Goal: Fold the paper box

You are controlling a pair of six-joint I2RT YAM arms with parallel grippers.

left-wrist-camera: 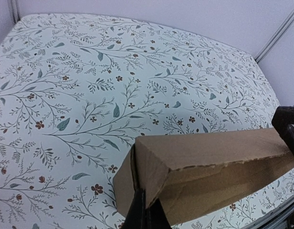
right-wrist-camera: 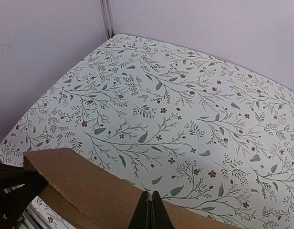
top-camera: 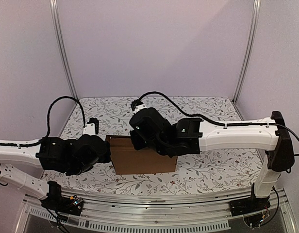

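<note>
The paper box is a brown cardboard box, folded up into a long shape at the middle of the table. My left gripper is at its left end. In the left wrist view the box fills the lower right, and the left gripper is shut with the box's end flap pinched at its tips. My right gripper is over the box's top. In the right wrist view it is shut, its tips held above the box's top near the far edge.
The table carries a floral cloth. White walls and metal corner posts close in the back and sides. The right arm's dark wrist shows at the right edge of the left wrist view.
</note>
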